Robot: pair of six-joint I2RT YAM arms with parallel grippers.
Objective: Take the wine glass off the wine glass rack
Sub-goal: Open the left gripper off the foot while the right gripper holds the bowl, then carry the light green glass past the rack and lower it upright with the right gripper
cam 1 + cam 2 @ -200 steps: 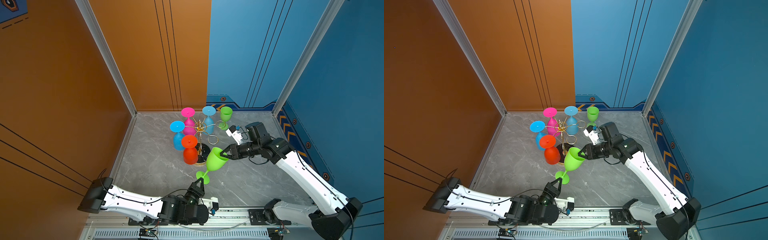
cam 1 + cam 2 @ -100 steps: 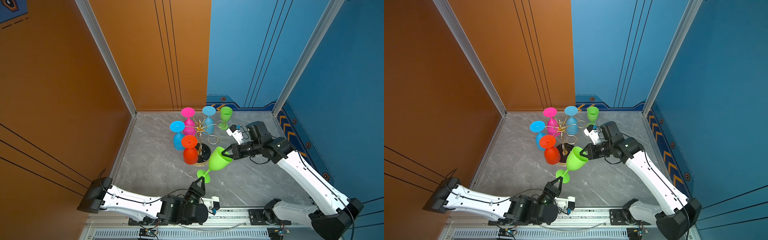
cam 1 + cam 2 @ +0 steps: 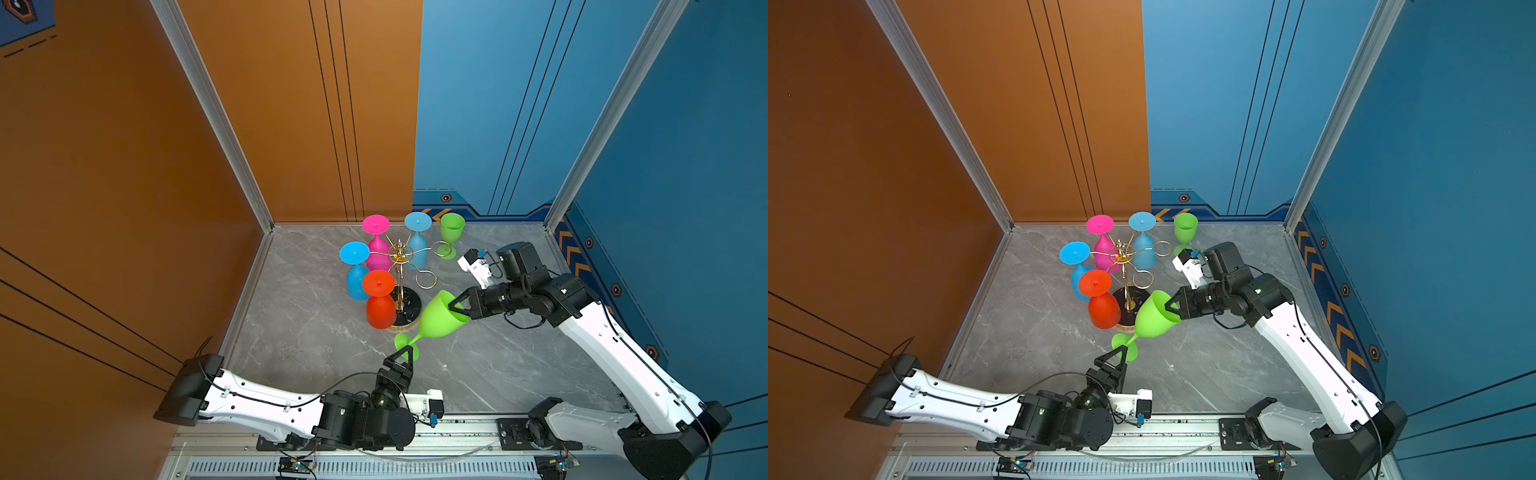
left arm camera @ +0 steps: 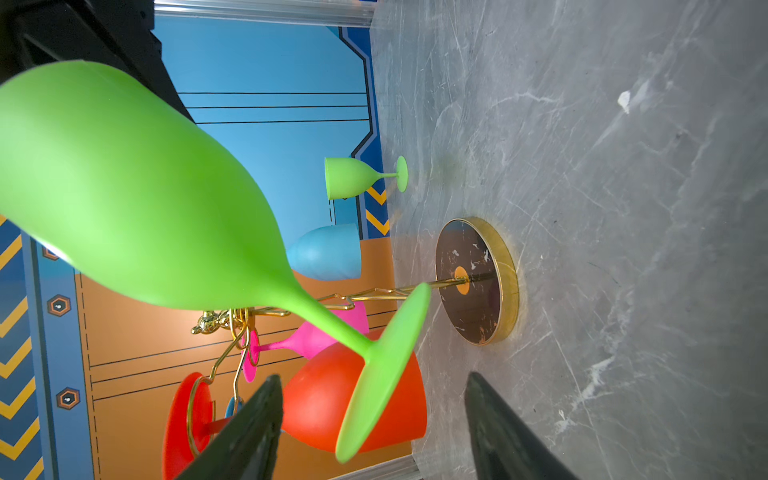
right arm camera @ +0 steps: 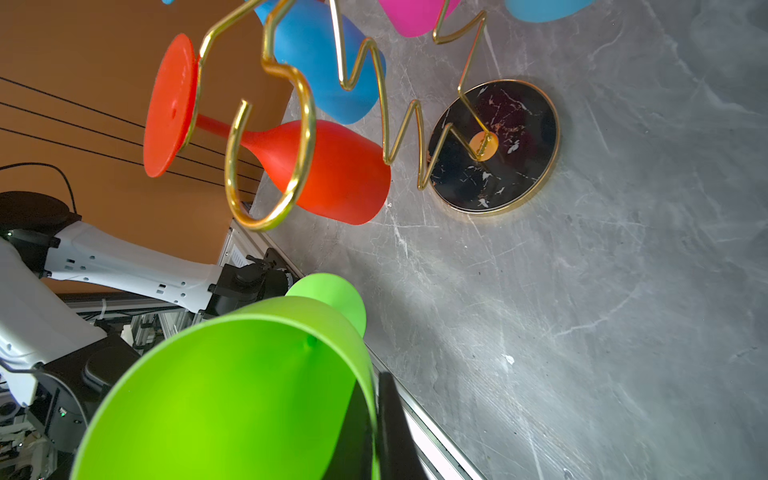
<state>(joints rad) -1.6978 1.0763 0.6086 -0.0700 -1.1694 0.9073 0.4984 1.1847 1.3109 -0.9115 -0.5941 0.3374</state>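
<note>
Jaws apart, the left gripper (image 3: 405, 353) flanks the foot of the tilted matte green plastic wine glass (image 3: 436, 319); the right gripper (image 3: 452, 308) clamps only its rim, so the glass could pivot and drop.

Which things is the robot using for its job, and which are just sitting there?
Job: tilted green glass in right hand; open left hand; wine glass rack.
Just there: hanging red glass, pink glass, blue glass, second blue glass; upright green glass.
</note>
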